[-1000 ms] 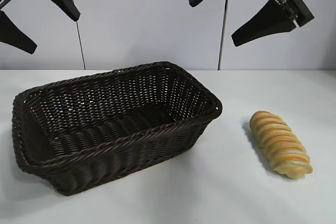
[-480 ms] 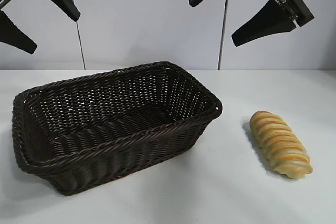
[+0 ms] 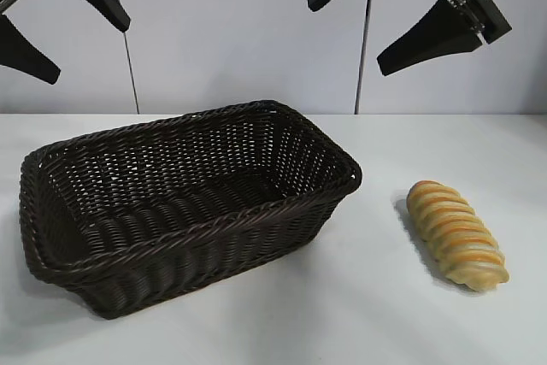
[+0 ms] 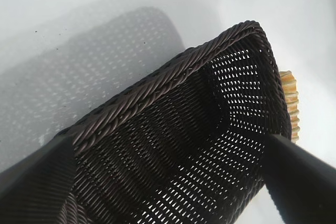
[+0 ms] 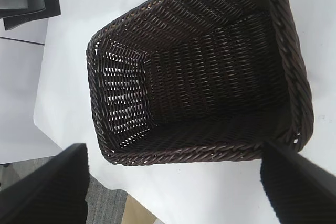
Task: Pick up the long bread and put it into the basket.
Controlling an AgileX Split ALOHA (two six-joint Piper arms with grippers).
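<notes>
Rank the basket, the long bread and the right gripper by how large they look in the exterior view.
1. Wicker basket, by far the largest.
2. Right gripper, open and raised at the top edge; partly cut off and at a different depth, so its place against the bread is unsure.
3. Long bread, on the table to the right of the basket.

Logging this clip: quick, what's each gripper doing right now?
Left gripper: open, empty, up above the basket.
Right gripper: open, empty, high over the table, long bread untouched.
</notes>
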